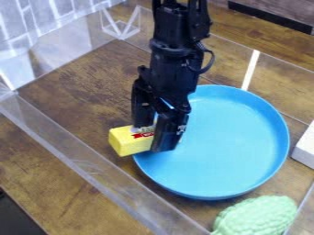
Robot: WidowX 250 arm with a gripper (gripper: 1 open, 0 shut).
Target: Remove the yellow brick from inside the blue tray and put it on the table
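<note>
table (86,92) wood-grain | yellow brick (127,140) red-labelled, held over blue tray's left rim | hand (156,138) closed on brick

**Count of things in view**

One yellow brick (127,140). One blue tray (240,174). One bumpy green lump (256,217) at the lower edge. One white object (304,147), cut off at the right edge. One robot arm with one hand (156,140). One wood-grain tabletop (73,96) carrying them.

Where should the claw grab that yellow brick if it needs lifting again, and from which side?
From above, across the long side faces of the yellow brick. It is held over the left rim of the blue tray, and the claw closed on it already points down over its labelled end.
</note>
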